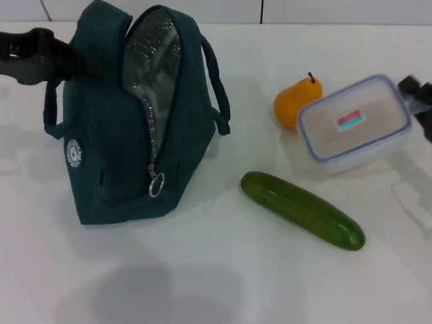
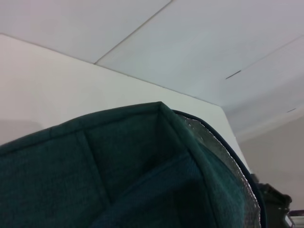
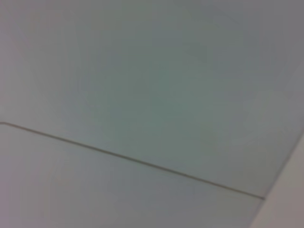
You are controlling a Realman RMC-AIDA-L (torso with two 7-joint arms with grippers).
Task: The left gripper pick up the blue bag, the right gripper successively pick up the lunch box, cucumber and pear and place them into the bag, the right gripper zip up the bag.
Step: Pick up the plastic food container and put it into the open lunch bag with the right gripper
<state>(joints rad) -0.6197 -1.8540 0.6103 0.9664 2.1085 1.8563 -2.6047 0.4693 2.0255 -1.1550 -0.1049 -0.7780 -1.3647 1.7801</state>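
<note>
- The blue bag (image 1: 128, 121) stands unzipped on the tabletop (image 1: 202, 270), soft and floppy; the left tool (image 1: 64, 57) meets its upper edge, grip not discernible.
- The lunch box (image 1: 354, 125), stiff, light and probably slick, hangs raised at the right tool (image 1: 418, 101), apparently clamped on its far end.
- The pear (image 1: 297, 101) and cucumber (image 1: 304, 209) lie nearby.

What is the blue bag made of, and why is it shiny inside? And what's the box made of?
The bag looks like matte woven fabric, with ribbed cloth and stitched seams. Its lining looks like silver foil, crinkled and glinting. The box seems to be clear hard plastic: you can see through it, and its blue-rimmed lid looks smooth.
</note>
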